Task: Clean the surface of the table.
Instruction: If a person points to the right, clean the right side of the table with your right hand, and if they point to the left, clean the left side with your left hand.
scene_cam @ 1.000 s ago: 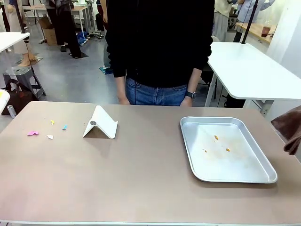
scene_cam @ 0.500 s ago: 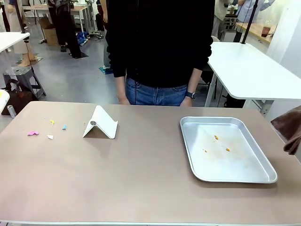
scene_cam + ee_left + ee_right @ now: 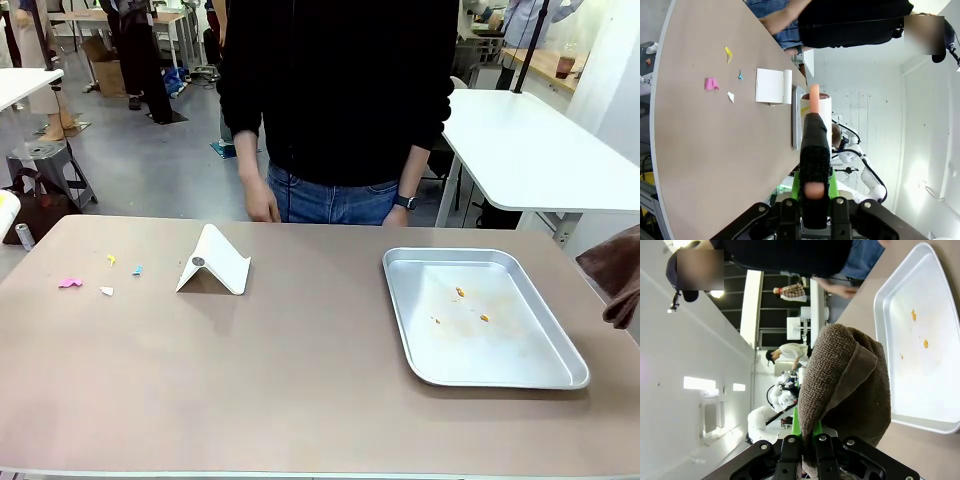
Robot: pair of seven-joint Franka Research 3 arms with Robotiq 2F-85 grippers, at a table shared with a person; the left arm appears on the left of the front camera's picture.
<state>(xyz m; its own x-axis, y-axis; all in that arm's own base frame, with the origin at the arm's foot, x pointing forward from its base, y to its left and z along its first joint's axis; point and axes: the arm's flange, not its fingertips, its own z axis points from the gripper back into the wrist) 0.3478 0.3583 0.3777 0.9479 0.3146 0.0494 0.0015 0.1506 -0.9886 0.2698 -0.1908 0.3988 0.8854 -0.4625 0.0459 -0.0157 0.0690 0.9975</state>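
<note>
Person's hand [image 3: 262,205]: has risen a little at the far edge of the table [image 3: 300,390]. Left end effector [image 3: 815,187]: clenched on a white roller-like tool [image 3: 815,145], likely for picking up scraps. Right end effector [image 3: 807,435]: grasping a brown cloth [image 3: 850,375], likely for wiping. Paper scraps [image 3: 70,283] lie at the left. White stand [image 3: 213,262] and tray [image 3: 395,305] obstruct a clear sweep.

No text legible anywhere — apparently none.

We take this for a lab or open workroom: a bare grey floor [image 3: 150,170], white-topped work tables [image 3: 530,150] set about it, a metal stool [image 3: 45,155], a cardboard box [image 3: 100,62] by the far desks (people [image 3: 135,45] stand among them), plain white walls [image 3: 865,75] and strip lights [image 3: 695,384]
</note>
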